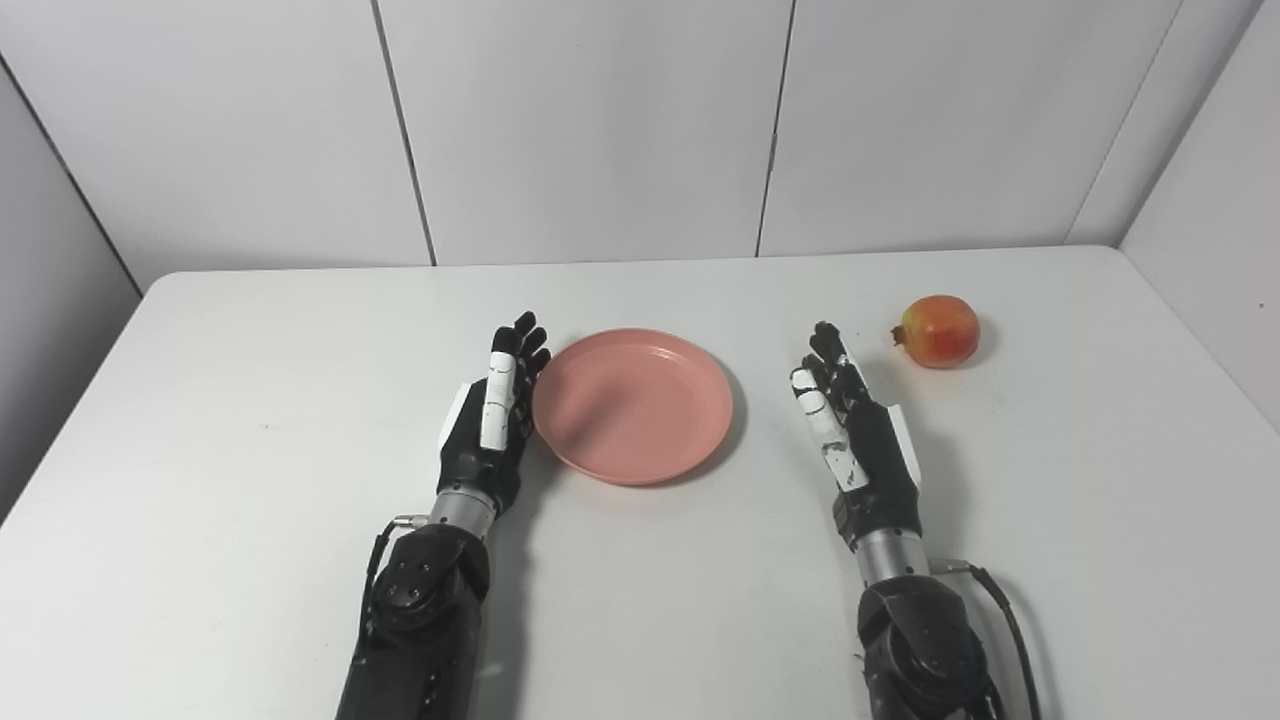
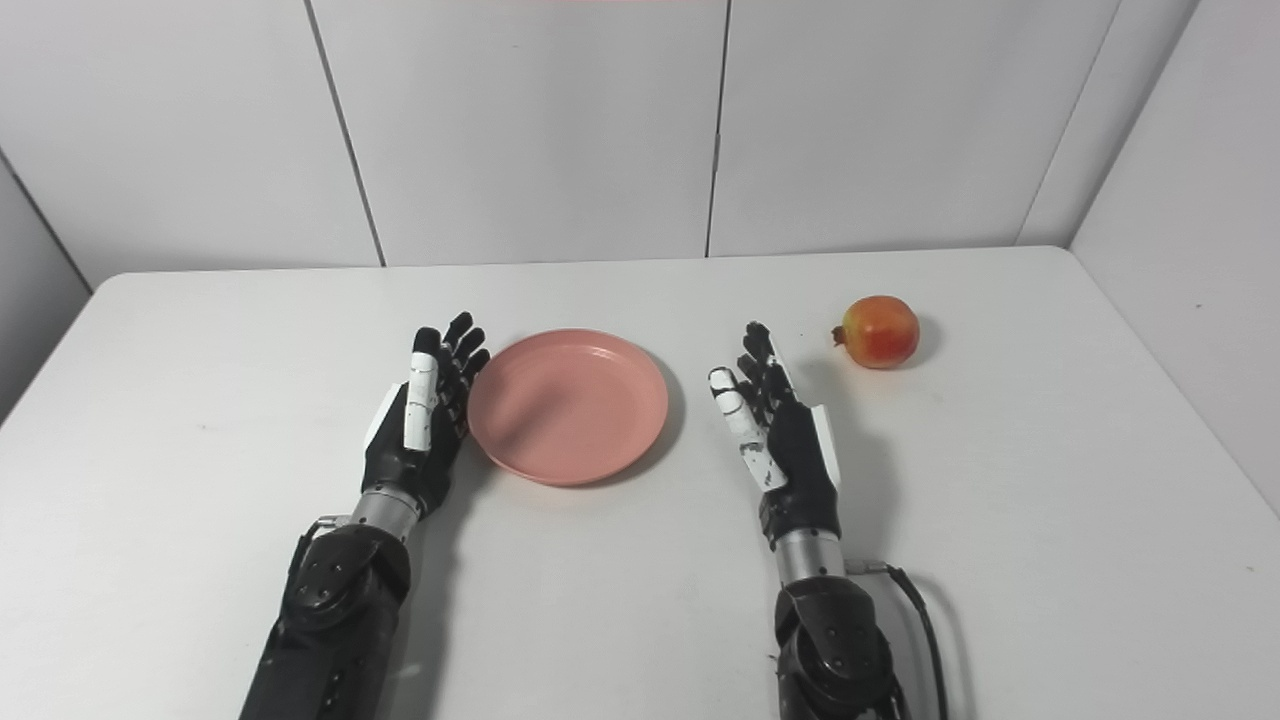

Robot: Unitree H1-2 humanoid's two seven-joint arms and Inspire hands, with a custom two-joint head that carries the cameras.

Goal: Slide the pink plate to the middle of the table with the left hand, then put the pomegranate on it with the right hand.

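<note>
A round pink plate (image 1: 632, 405) lies flat near the middle of the white table (image 1: 250, 400), with nothing on it. My left hand (image 1: 493, 412) stands on edge right against the plate's left rim, fingers straight and open, holding nothing. A red-yellow pomegranate (image 1: 937, 331) rests on the table at the right, away from the plate. My right hand (image 1: 853, 430) is between the plate and the fruit, short of the pomegranate and not touching it, its fingers stretched out and open.
White wall panels (image 1: 600, 120) rise behind the table's far edge, and a side wall (image 1: 1220, 200) closes in at the right. Bare tabletop stretches to the left of my left arm and in front of the plate.
</note>
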